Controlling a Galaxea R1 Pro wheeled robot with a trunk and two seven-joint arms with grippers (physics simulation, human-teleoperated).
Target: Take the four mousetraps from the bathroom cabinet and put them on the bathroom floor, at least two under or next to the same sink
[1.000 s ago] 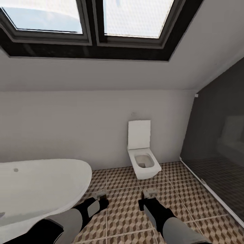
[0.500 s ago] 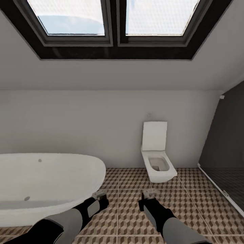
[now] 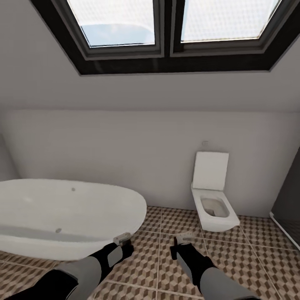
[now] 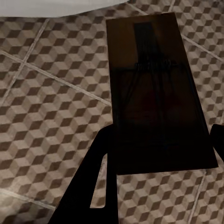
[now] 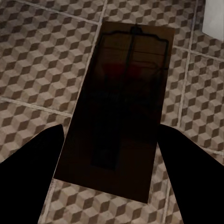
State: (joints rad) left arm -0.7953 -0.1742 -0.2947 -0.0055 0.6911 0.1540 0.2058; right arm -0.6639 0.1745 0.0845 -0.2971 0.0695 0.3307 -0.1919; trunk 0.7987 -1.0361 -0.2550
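- The whole head view has swung toward the left over the last second: the bathtub (image 3: 62,216) now fills more of the near left, the toilet (image 3: 213,196) has slid to the right, and the dark shower screen (image 3: 289,200) is almost off the right edge. That is the camera turning with the robot, not the fixtures moving.
- Both arms have kept the same pose in front of the body throughout the turn.
- The left gripper (image 3: 123,239) is pinching a mousetrap (image 4: 156,93) between its fingers; from the wrist it shows as a dark flat board with a wire spring, held above the bathroom floor (image 3: 162,266).
- The right gripper (image 3: 183,239) likewise pinches a second mousetrap (image 5: 123,107), its red mark faintly visible.
- Judgement: two traps are in transit and the robot is turning to look for the sink; the set-down step has not begun.
- The bathtub stands close on the left, its rim just beside the left arm, and could block a further swing that way; the toilet sits against the far wall, well apart.
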